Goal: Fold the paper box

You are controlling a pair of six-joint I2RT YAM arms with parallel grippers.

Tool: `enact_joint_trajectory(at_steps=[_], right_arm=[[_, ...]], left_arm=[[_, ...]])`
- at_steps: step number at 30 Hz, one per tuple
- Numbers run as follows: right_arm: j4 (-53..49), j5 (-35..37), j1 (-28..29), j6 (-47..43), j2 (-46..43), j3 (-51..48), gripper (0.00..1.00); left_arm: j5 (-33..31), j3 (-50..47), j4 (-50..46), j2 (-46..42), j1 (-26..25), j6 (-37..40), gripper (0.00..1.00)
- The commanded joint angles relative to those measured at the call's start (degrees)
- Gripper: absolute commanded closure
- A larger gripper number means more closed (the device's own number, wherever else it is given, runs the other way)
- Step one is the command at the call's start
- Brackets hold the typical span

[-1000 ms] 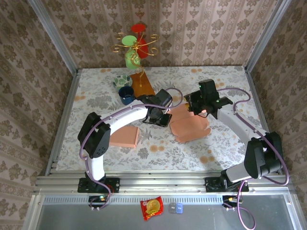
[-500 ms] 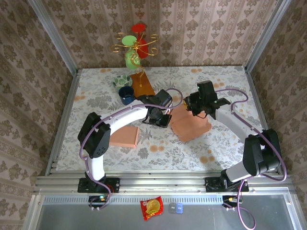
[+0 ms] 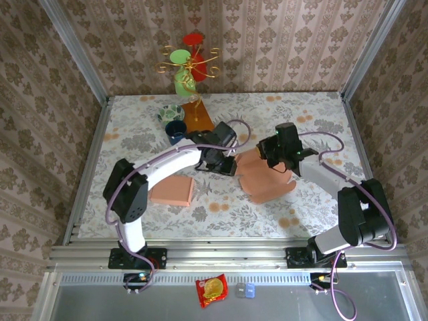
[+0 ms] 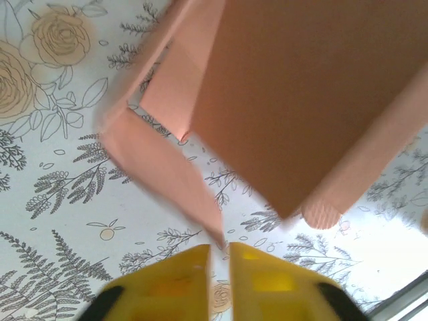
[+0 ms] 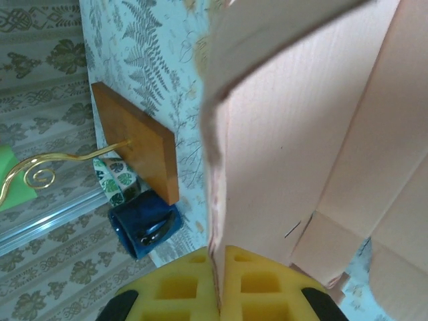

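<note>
Paper box [image 3: 267,177], centre frame, looking light, flimsy; take by edges. Right gripper [image 5: 219,257] pinching wall edge; left gripper [image 4: 219,251] barely parted, flap hold unclear.

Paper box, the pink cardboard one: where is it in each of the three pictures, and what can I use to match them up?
Top external: the paper box lies right of the table's centre, between the two arms.
Left wrist: the paper box takes the upper right, one flap reaching down left.
Right wrist: the paper box covers the right half, its edge pinched by the right gripper.
Shared landmark: the floral table cover.
</note>
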Motion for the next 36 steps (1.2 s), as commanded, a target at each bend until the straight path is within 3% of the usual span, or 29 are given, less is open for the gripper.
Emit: enact_joint_trajectory(at_steps=[1,7,15,22,28,36], right_arm=[[10.90,3.04,-0.23,-0.70,-1.98,-4.45,1.00],[19.65,2.86,-0.30,-2.27,-1.85,-8.27,1.00],[29.85,1.77,-0.78,-1.41,-0.79,-13.97,1.00],[32.35,0.06,-1.53,-3.44,-2.59,-17.00,1.00],[42.42,-4.70,-3.99,-3.65,-0.56,-21.80,1.00],[44.82,-7.04,-4.60,-3.91,0.64,-22.93,1.00]], left_arm=[[5.66,-2.13,4.10,-5.51,2.30,-2.59,0.70],[10.38,-7.31,8.99,-9.94,6.61,-5.25,0.69],[12.89,-12.90,14.14,-8.54,10.61,-0.04,0.76],[12.39,-17.34,22.68,-5.92,9.86,7.03,0.78],[9.09,-18.09,26.47,-3.43,6.91,14.07,0.76],[7.26,-20.19,33.07,-1.24,4.32,18.25,0.75]])
